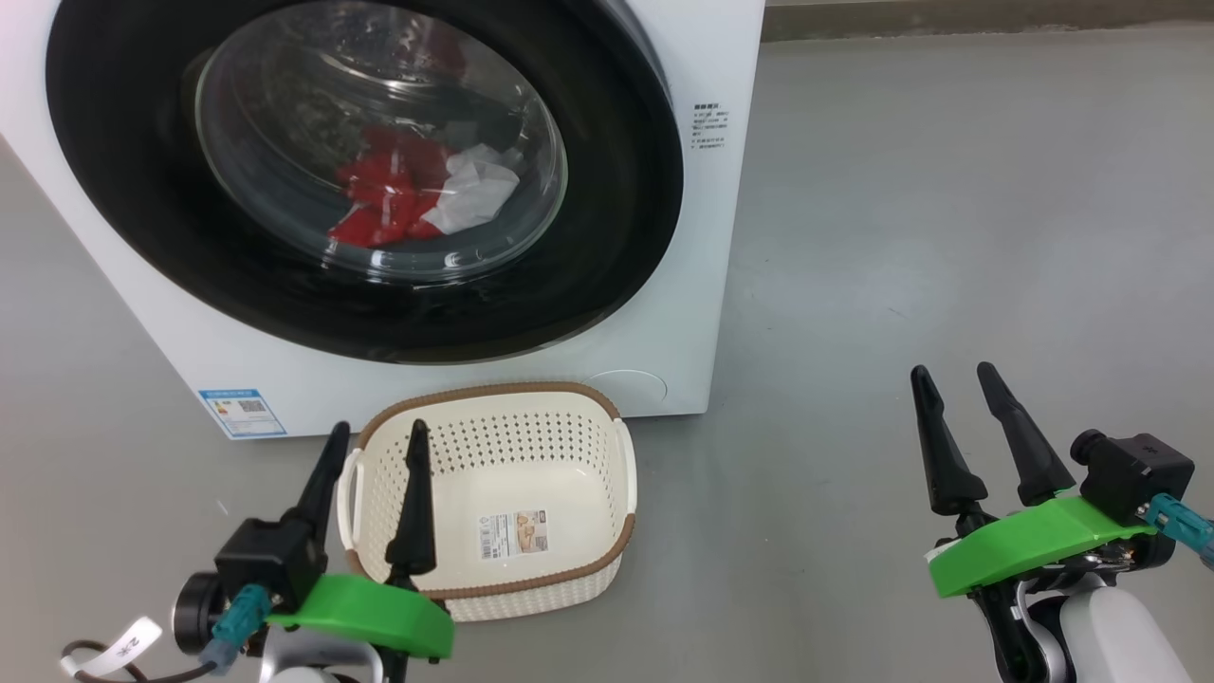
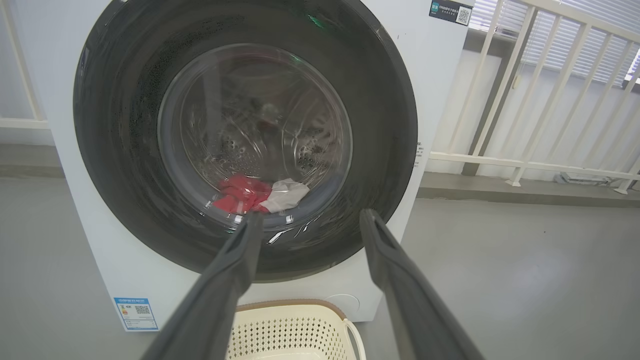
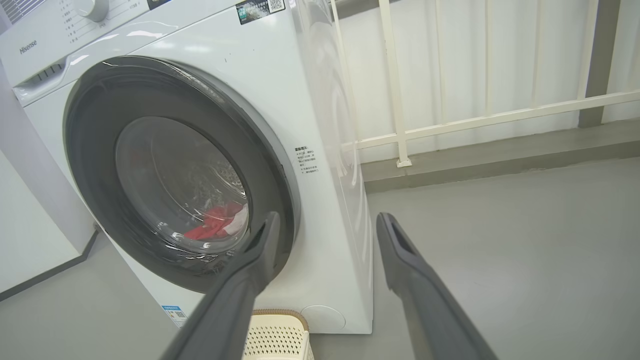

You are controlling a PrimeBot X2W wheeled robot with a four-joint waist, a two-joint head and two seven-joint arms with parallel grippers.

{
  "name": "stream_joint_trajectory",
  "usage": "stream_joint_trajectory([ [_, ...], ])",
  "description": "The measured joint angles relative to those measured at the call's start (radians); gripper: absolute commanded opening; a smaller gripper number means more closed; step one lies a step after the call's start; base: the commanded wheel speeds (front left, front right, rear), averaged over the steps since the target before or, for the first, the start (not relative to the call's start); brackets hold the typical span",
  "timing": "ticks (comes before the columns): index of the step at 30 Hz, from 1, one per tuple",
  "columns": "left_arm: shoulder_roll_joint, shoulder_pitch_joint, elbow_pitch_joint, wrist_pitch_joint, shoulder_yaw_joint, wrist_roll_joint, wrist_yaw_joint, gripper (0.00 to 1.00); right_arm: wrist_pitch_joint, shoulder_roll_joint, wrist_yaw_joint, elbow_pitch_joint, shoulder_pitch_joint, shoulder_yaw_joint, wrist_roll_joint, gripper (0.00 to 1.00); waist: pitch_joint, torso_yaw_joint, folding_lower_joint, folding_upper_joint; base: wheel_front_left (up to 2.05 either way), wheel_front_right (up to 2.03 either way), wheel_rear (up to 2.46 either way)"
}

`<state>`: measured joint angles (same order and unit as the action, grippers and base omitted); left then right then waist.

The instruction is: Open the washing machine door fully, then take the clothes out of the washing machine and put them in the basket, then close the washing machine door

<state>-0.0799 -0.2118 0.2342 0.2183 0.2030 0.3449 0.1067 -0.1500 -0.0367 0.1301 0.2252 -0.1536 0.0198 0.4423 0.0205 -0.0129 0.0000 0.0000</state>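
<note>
The white washing machine [image 1: 707, 285] stands before me with its round black door [image 1: 616, 218] shut flat against the front. Through the glass window I see the red and white clothes [image 1: 408, 194] lying low in the drum, also the clothes [image 2: 252, 194] and the clothes [image 3: 216, 226]. The cream basket [image 1: 588, 455] sits empty on the floor just below the door. My left gripper [image 1: 377, 441] hovers open over the basket's left end. My right gripper [image 1: 953, 384] hangs open over bare floor, well right of the machine. Both hold nothing.
Grey floor [image 1: 948, 190] stretches to the right of the machine. A white railing [image 2: 525, 100] and a raised kerb [image 3: 500, 155] run behind and to the right. A white wall panel [image 3: 30, 225] stands to the machine's left.
</note>
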Motion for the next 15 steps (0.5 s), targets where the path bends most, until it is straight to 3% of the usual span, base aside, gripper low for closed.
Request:
stream_joint_trajectory([
  [15, -0.007, -0.025, 0.0, 0.022, 0.03, -0.111, 0.027, 1.0, -0.021, -0.003, 0.0, -0.013, -0.032, 0.003, -0.137, 1.0, 0.001, 0.0, 0.0, 0.0, 0.0, 0.0, 0.0],
])
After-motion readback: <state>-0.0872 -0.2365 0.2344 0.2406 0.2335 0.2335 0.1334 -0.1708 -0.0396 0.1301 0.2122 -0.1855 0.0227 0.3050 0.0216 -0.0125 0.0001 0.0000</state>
